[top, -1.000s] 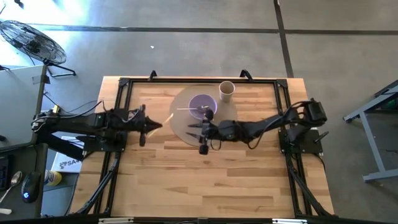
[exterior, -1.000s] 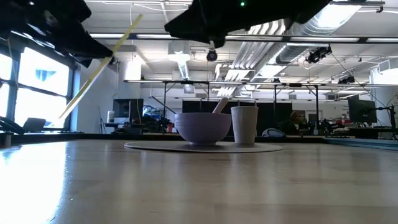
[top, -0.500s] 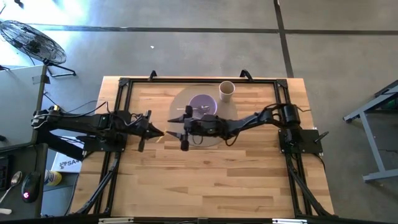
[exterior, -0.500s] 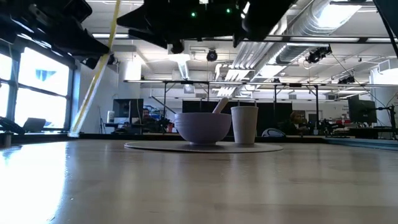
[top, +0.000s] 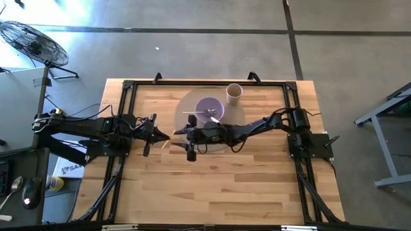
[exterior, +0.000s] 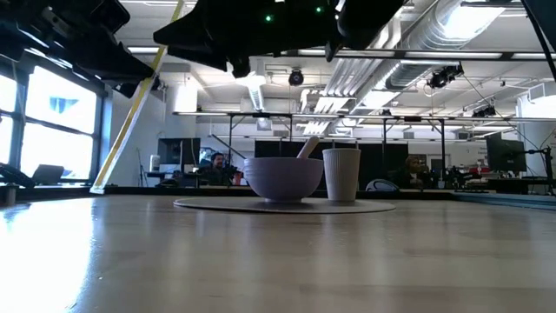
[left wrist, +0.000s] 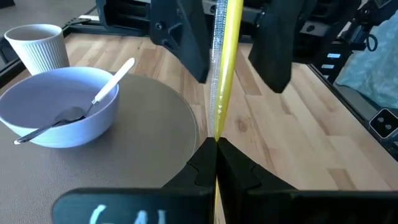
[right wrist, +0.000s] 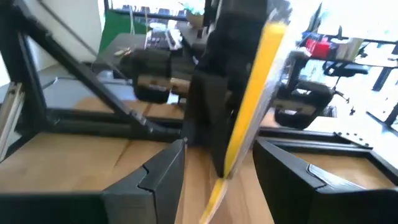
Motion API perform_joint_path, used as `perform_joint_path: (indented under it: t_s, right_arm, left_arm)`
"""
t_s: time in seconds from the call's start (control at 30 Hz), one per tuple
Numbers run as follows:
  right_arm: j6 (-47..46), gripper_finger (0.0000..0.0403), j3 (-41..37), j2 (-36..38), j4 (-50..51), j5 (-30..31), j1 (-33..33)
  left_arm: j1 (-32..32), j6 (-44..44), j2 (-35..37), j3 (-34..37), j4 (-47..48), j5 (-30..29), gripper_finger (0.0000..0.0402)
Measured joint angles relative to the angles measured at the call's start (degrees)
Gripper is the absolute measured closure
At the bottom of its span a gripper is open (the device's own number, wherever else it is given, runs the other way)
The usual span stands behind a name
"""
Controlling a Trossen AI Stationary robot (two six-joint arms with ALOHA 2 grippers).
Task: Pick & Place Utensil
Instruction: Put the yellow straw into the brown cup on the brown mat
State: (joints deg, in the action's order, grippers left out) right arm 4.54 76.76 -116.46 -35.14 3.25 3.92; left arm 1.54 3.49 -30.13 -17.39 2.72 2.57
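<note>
You see the left gripper [left wrist: 214, 163] pinching a long yellow plastic-wrapped utensil [left wrist: 222, 68] partway along its length | right gripper [right wrist: 214, 171] spread around it | looks light, slick, bendy; grip mid-shaft.

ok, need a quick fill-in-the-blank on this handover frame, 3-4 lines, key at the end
1. The left pincer is shut on a long ____ utensil.
2. The right pincer faces the utensil with its fingers ____.
3. The spoon rests inside the purple ____.
4. The bowl and the paper cup both stand on the round ____.

Missing words: yellow; open; bowl; mat
</note>
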Motion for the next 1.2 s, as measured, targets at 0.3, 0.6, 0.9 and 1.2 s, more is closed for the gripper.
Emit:
perform_joint_path:
  t_s: [0.3,0.6,0.9,1.2]
  right_arm:
    - [-1.1,0.0221,0.0,0.0,-7.1,-0.1,-0.2]
    - [-3.1,0.0283,0.0,0.0,-7.1,3.8,-0.1]
    - [-3.8,0.0382,0.0,0.0,-7.1,3.8,-0.1]
    - [-6.5,0.0386,0.0,2.5,-1.7,5.3,-0.1]
  left_arm:
    - [0.0,0.0,0.0,0.0,-0.1,-0.2,0.0401]
    - [0.0,0.0,0.0,0.0,-0.1,-0.2,0.04]
    - [0.0,-0.4,0.0,-0.1,-0.1,-0.3,0.0369]
    - [0.0,-0.3,1.7,-1.8,6.3,2.7,0.0248]
